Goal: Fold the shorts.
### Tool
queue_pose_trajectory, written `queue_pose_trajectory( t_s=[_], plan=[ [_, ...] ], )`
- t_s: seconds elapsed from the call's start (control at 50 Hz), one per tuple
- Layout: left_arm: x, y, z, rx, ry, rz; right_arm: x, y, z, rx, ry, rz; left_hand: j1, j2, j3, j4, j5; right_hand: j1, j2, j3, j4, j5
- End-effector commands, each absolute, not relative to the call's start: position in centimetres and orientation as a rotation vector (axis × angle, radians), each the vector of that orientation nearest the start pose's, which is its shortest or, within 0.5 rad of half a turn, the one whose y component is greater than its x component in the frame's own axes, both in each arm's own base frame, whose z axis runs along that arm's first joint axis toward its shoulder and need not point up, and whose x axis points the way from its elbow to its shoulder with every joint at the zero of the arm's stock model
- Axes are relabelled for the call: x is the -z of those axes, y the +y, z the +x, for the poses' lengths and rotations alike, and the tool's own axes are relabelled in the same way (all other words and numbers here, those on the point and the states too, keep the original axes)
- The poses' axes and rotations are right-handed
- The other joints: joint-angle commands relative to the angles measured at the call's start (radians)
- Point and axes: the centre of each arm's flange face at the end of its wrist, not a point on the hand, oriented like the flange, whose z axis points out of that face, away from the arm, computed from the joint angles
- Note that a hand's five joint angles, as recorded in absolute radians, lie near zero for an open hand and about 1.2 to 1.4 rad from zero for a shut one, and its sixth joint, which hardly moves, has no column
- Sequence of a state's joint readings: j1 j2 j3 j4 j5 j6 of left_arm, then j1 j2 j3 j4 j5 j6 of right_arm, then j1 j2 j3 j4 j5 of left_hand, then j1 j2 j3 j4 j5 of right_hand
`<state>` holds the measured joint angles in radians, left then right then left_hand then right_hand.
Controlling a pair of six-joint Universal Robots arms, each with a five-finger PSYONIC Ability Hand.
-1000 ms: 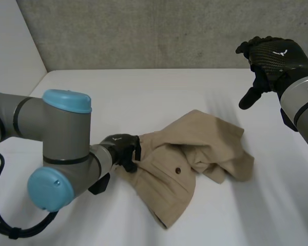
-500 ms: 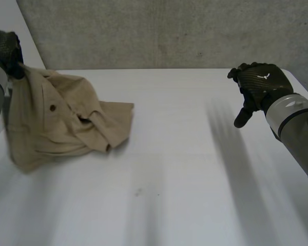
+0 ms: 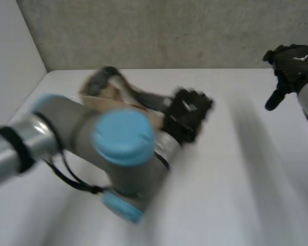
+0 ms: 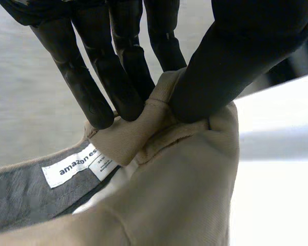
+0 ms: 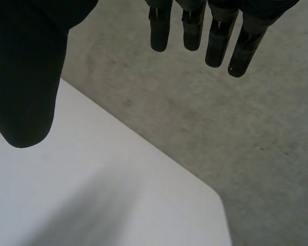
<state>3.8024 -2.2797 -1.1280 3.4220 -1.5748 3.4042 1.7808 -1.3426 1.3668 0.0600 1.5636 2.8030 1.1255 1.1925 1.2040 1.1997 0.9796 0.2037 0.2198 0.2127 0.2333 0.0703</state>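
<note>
The tan shorts (image 4: 185,195) hang from my left hand (image 4: 118,77), whose fingers and thumb pinch the waistband beside a white label (image 4: 72,169) on the grey inner band. From the head camera, the left hand (image 3: 187,119) is over the middle of the table. The shorts (image 3: 107,93) trail behind it toward the far left, mostly hidden by the left arm (image 3: 120,138). My right hand (image 3: 292,61) is raised at the far right, apart from the shorts. Its fingers (image 5: 195,31) are straight with nothing between them and the thumb.
The white table (image 3: 236,195) runs back to a grey concrete wall (image 3: 169,31). The table's far right corner (image 5: 210,195) lies below the right hand. The left arm stretches across the near left of the table.
The left arm has swung from the far left to the middle of the table, taking the shorts with it. The right hand has moved slightly down and to the right.
</note>
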Motion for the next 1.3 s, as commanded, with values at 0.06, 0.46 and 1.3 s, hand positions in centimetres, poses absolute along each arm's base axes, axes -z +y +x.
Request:
queue_pose_trajectory(
  t_s=[0.06,0.46,1.3],
  plan=[
    [-16.2,-11.0,-47.0,2.430,2.147,1.850,-29.6,-32.5,19.0,2.224,2.305,-0.641,-0.773,-0.840,-0.852,-0.847,-0.802,-0.029,-0.045,-0.038,-0.059,-0.070],
    [-29.4,-18.5,-36.2,2.675,2.024,1.264,-29.0,-30.8,20.3,2.099,2.303,-0.755,-0.918,-0.985,-0.996,-0.992,-0.947,-0.029,-0.045,-0.038,-0.059,-0.070],
    [-14.3,-34.8,-32.3,2.156,2.459,1.144,-16.1,-13.8,34.8,1.362,2.086,-0.979,-0.584,-0.651,-0.662,-0.658,-0.612,0.022,0.006,0.013,-0.007,-0.019]
  ],
)
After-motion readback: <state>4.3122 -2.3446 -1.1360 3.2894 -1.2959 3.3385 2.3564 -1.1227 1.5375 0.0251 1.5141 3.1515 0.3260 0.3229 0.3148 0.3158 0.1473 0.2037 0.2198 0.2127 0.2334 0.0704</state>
